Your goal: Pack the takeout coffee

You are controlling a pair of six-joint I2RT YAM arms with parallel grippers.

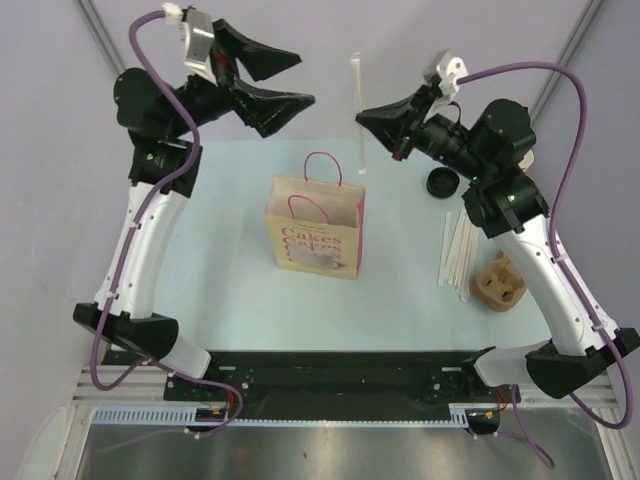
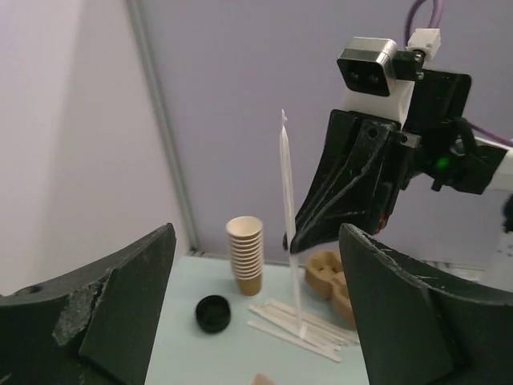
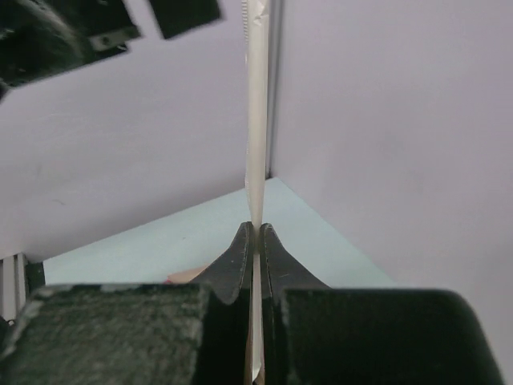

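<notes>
My right gripper (image 1: 361, 119) is raised over the table's far side and shut on a white paper-wrapped straw (image 1: 356, 95), which stands upright. The right wrist view shows the jaws (image 3: 256, 230) pinched on the straw (image 3: 256, 120). My left gripper (image 1: 306, 78) is open and empty, raised at the far left and facing the straw (image 2: 286, 184). A round black lid (image 1: 442, 183) lies low on the table behind the right arm (image 2: 213, 314); no tan cup shows under it. No lidded coffee cup is in view.
A tan paper bag (image 1: 315, 235) with pink handles stands mid-table. Several wrapped straws (image 1: 457, 250) and a brown pulp carrier (image 1: 499, 282) lie at the right. A stack of lidless tan cups (image 2: 245, 255) stands near the back wall.
</notes>
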